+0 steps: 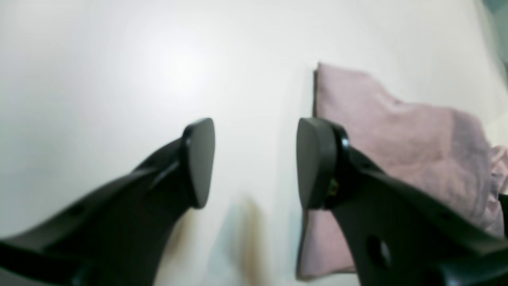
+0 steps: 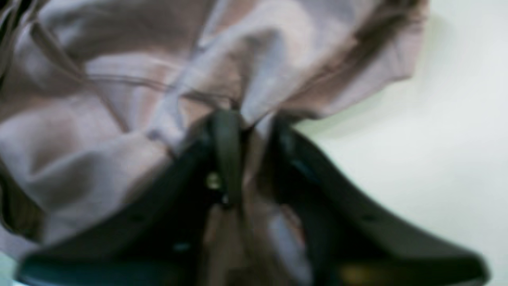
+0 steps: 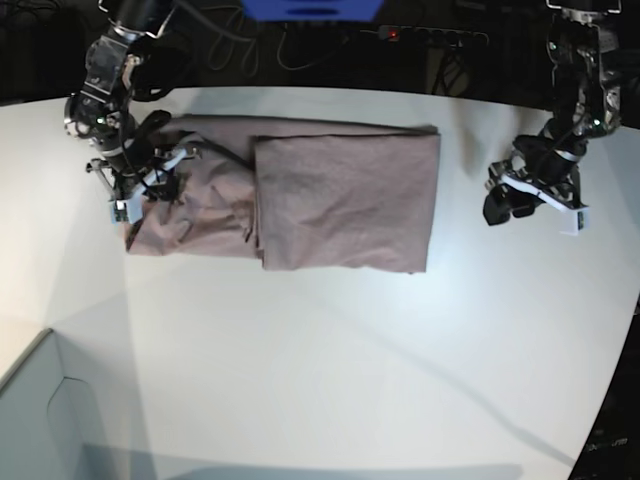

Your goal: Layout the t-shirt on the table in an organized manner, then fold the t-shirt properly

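Observation:
The dusty pink t-shirt [image 3: 340,190] lies on the white table [image 3: 330,360] toward the back. Its right part is folded flat into a rectangle and its left end is bunched. My right gripper [image 3: 150,187] is at that bunched left end. In the right wrist view the right gripper [image 2: 248,123] is closing on a fold of the t-shirt [image 2: 119,119]. My left gripper [image 3: 503,205] is open and empty over bare table, to the right of the shirt. In the left wrist view the left gripper [image 1: 256,163] has its jaws wide apart, with the shirt's edge [image 1: 397,139] beside the right finger.
A pale grey box corner [image 3: 40,420] stands at the front left. A power strip [image 3: 430,37] and cables lie behind the table's back edge. The table's curved edge runs down the right side.

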Motion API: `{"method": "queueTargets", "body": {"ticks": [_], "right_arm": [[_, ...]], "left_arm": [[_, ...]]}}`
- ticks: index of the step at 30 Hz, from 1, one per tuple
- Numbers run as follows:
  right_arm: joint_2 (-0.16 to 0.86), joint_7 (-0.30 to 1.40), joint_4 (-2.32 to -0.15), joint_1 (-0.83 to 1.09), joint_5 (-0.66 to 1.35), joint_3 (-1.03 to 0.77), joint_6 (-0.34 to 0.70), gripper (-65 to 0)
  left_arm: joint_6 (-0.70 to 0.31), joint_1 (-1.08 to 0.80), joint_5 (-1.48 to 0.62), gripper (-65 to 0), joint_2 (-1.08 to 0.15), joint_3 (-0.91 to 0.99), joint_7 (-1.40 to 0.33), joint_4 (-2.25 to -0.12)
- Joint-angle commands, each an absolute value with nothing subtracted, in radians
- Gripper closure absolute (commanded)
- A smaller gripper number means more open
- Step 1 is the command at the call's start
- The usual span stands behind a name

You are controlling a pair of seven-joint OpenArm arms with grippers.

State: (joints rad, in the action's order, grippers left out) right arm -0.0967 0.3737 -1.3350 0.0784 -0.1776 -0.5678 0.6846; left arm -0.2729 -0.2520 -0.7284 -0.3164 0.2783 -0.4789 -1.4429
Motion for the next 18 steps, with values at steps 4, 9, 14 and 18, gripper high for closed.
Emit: {"method": "queueTargets", "body": {"ticks": [4,9,14,18], "right_arm": [[-0.091,0.372,-1.349,0.068,-0.174,-0.57,0.687,0.0],[-0.09,0.372,-1.405,0.058,-0.174,-0.572,0.687,0.0],[-0.127,0.372,-1.527,0.064,-0.174,-0.567,0.69,0.0],[-0.143,0.372,-1.596,0.085,-0.176,-0.512,0.687,0.0]], "left_arm": [[-0.283,-0.245,-0.739,-32.1,-0.329,0.283,-0.455,-1.435],[-0.283,-0.245,-0.739,-32.1,-0.329,0.283,-0.455,-1.403],[-0.283,-0.223,-0.739,-32.1,-0.329,0.282,-0.46,-1.389],[-0.283,-0.213,-0.737,-32.1,-0.335,0.282,-0.461,-1.389]]}}
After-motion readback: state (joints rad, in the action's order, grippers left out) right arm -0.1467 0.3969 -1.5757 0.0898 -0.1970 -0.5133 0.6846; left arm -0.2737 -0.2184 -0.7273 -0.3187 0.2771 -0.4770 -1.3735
